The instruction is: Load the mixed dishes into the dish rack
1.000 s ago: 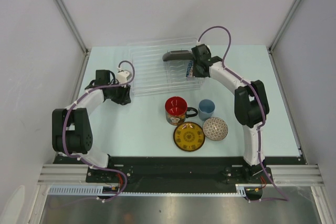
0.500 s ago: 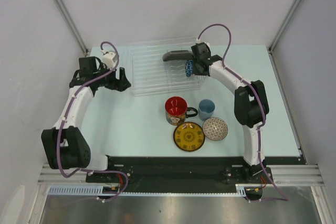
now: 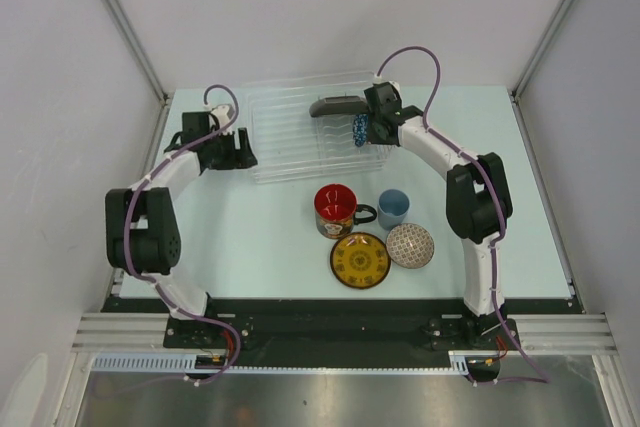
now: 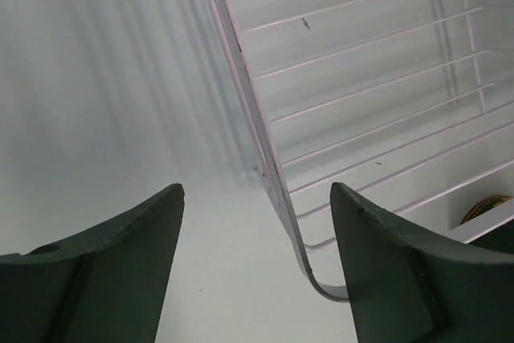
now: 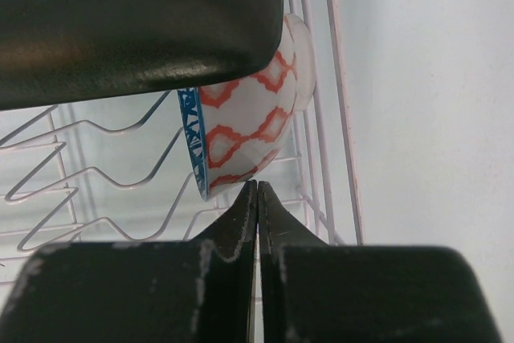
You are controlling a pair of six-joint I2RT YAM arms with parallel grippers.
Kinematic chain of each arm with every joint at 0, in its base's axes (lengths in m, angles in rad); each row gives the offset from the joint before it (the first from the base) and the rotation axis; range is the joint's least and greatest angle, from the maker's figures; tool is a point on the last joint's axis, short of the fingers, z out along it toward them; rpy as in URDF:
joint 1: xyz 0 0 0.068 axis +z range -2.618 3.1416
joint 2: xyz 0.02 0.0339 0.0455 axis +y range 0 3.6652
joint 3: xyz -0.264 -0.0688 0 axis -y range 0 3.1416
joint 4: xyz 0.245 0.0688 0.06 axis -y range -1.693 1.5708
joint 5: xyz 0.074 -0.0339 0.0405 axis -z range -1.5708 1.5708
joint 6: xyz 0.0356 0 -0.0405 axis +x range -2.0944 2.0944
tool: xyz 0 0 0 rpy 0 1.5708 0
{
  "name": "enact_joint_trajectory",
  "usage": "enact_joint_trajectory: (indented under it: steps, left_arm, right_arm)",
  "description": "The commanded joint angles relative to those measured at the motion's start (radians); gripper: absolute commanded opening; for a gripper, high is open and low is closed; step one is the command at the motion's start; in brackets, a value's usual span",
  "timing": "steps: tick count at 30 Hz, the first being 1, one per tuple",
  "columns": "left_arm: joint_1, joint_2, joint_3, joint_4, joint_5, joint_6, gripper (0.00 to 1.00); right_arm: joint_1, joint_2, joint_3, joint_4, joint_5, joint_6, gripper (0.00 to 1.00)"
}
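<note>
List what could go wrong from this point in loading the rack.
1. The shut right gripper sits right at the lower edge of the small bowl, which stands on edge in the dish rack. A nudge could tip it over.
2. The open left gripper straddles the rack's side rim. A push there might shift the rack and jolt the black plate.

A pale mint tabletop [image 3: 250, 247] fills the middle of the scene, enclosed by plain white panels: a back wall [image 3: 330, 7], a left wall [image 3: 55, 117] and a right wall [image 3: 605, 167]. Slim grey metal posts [image 3: 121, 22] run up the two far corners. Along the near edge lies a black strip [image 3: 330, 312], then a slotted aluminium rail [image 3: 120, 331], and below that a sheet of brushed metal [image 3: 330, 402]. The light is soft and even, with faint shadows.
</note>
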Motion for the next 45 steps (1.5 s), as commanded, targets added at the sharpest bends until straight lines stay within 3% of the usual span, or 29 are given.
enact_joint_trajectory:
  steps: [1,4,5,8,11,25,39,45]
  left_arm:
    - [-0.047,0.011,0.054,0.065,-0.073,-0.03,0.77]
    - [-0.07,0.018,0.048,0.064,-0.08,0.001,0.63]
    - [-0.077,0.016,0.037,0.064,-0.081,0.024,0.53]
    - [-0.097,0.005,0.014,0.057,-0.077,0.073,0.36]
    - [-0.108,0.002,0.011,0.025,-0.051,0.127,0.27]
    - [-0.114,0.027,0.04,-0.26,0.129,0.418,0.29]
    - [-0.114,-0.001,0.046,-0.352,0.166,0.506,0.29]
    - [-0.113,-0.005,0.048,-0.354,0.16,0.503,0.3]
  right_arm:
    - [0.004,-0.016,-0.005,0.04,0.018,-0.001,0.0]
    - [0.004,-0.014,-0.002,0.044,0.017,-0.005,0.0]
    - [0.004,-0.013,0.001,0.047,0.017,-0.006,0.0]
    - [0.002,-0.005,0.015,0.05,0.015,-0.011,0.0]
    - [-0.001,0.009,0.031,0.05,0.017,-0.014,0.0]
    - [-0.012,0.078,0.167,0.024,0.051,-0.051,0.0]
    - [-0.018,0.163,0.284,-0.014,0.054,-0.055,0.0]
    - [-0.013,0.128,0.226,-0.026,0.06,-0.049,0.0]
